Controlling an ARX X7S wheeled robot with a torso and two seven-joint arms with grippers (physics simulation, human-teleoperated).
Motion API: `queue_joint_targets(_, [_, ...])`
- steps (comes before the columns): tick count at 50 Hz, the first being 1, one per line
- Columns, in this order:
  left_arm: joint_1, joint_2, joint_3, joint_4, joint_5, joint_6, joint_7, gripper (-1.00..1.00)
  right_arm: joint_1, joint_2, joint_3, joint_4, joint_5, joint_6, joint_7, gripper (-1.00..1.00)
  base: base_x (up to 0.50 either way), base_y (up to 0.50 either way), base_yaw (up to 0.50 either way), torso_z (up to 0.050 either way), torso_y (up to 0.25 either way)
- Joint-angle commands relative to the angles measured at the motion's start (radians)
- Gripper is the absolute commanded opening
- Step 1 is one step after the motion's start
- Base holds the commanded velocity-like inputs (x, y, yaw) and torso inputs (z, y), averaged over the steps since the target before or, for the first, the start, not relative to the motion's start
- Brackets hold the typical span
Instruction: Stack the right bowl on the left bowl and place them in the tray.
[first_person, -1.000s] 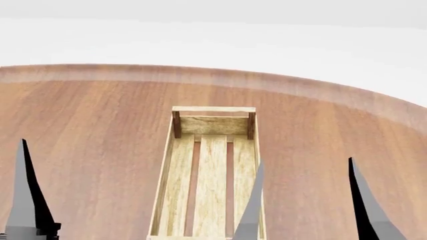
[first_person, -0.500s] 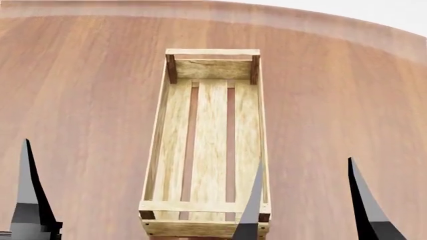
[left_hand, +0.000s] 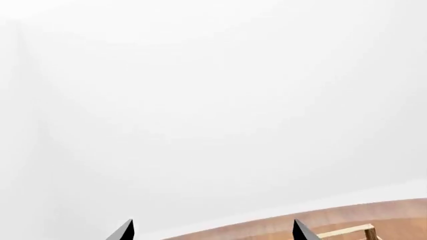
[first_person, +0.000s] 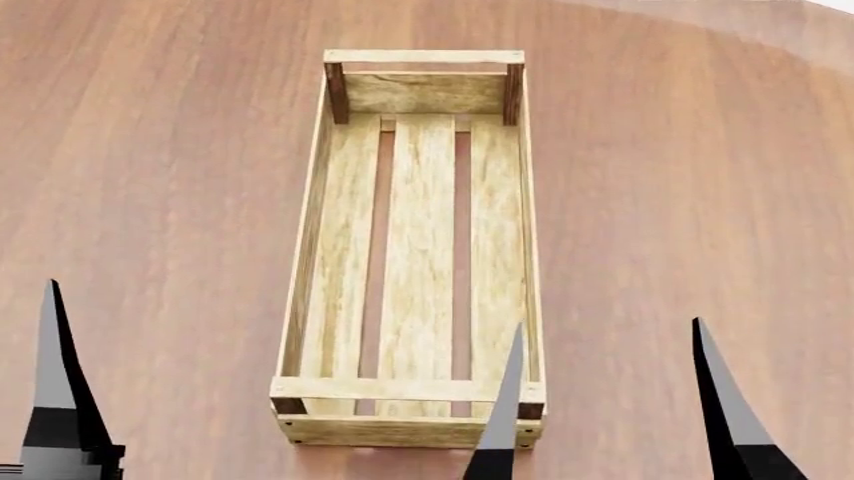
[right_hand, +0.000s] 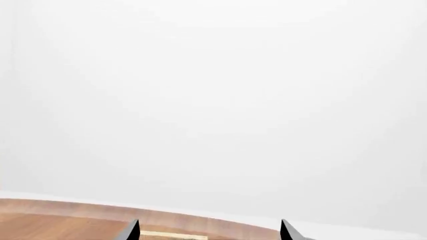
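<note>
The tray (first_person: 420, 250), a long light-wood crate with a three-slat floor and dark corner posts, lies empty in the middle of the head view, long side pointing away from me. No bowl shows in any view. My right gripper (first_person: 607, 330) is open and empty, its inner finger over the tray's near right corner. Only one finger (first_person: 54, 380) of my left gripper shows in the head view, left of the tray. In the left wrist view my left gripper (left_hand: 212, 230) is open and empty, with a tray corner (left_hand: 350, 232) beside it. In the right wrist view my right gripper (right_hand: 209, 231) is open above the tray's edge (right_hand: 170, 234).
The round wooden table (first_person: 160, 200) fills the head view; its far rim shows only at the top right corner (first_person: 814, 12). Both wrist views show mostly white background beyond the table's edge (right_hand: 60, 205).
The head view has tilted down: the tray has slid higher in the picture and now shows whole, and the far table rim has almost left the view. The gripper fingers keep their places.
</note>
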Motion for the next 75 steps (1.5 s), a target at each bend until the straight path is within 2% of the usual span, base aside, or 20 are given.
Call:
queue_joint_targets(1, [-0.004, 0.015, -0.022, -0.018, 0.017, 0.003, 0.014, 1.0, -0.001, -0.014, 0.017, 0.005, -0.018, -0.009, -0.018, 1.0, 0.0, 0.0, 0.0, 0.0, 0.0])
queue_joint_targets(9, [0.0, 0.006, -0.07, -0.028, -0.071, -0.074, 0.036, 1.0, 0.001, -0.01, 0.017, 0.001, -0.014, -0.003, -0.015, 1.0, 0.0, 0.0, 0.0, 0.0, 0.0])
queue_joint_targets(18, [0.053, -0.013, -0.234, -0.024, -0.251, -0.214, 0.056, 1.0, 0.0, -0.007, 0.013, 0.0, -0.017, -0.002, -0.011, 1.0, 0.0, 0.0, 0.0, 0.0, 0.0])
queue_joint_targets(22, [0.072, 0.024, -0.365, -0.071, -0.424, -0.271, 0.061, 1.0, 0.001, -0.005, 0.011, -0.005, -0.02, 0.003, -0.009, 1.0, 0.0, 0.0, 0.0, 0.0, 0.0])
queue_joint_targets(27, [0.084, 0.011, -0.42, -0.075, -0.465, -0.318, 0.049, 1.0, 0.002, -0.003, 0.01, -0.005, -0.022, 0.004, -0.007, 1.0, 0.0, 0.0, 0.0, 0.0, 0.0])
queue_joint_targets(33, [0.098, 0.005, -0.431, -0.073, -0.495, -0.362, 0.046, 1.0, 0.002, -0.001, 0.007, -0.006, -0.023, 0.003, -0.005, 1.0, 0.0, 0.0, 0.0, 0.0, 0.0])
queue_joint_targets(40, [0.09, 0.043, -0.45, -0.112, -0.611, -0.438, 0.048, 1.0, 0.005, 0.001, 0.005, -0.011, -0.022, 0.01, -0.003, 1.0, 0.0, 0.0, 0.0, 0.0, 0.0])
queue_joint_targets(44, [0.095, 0.045, -0.442, -0.121, -0.621, -0.45, 0.049, 1.0, 0.005, 0.002, 0.004, -0.005, -0.022, 0.007, -0.002, 1.0, 0.0, 0.0, 0.0, 0.0, 0.0])
queue_joint_targets(48, [0.094, 0.064, -0.487, -0.142, -0.683, -0.505, 0.018, 1.0, 0.007, 0.004, 0.003, -0.009, -0.024, 0.009, 0.0, 1.0, 0.0, 0.0, 0.0, 0.0, 0.0])
queue_joint_targets(61, [0.088, 0.082, -0.483, -0.191, -0.771, -0.571, 0.026, 1.0, 0.008, 0.007, -0.004, 0.002, -0.026, 0.004, 0.003, 1.0, 0.0, 0.0, 0.0, 0.0, 0.0])
queue_joint_targets(75, [0.091, 0.091, -0.474, -0.287, -0.743, -0.533, 0.035, 1.0, 0.009, 0.012, -0.008, 0.005, -0.027, 0.001, 0.008, 1.0, 0.0, 0.0, 0.0, 0.0, 0.0])
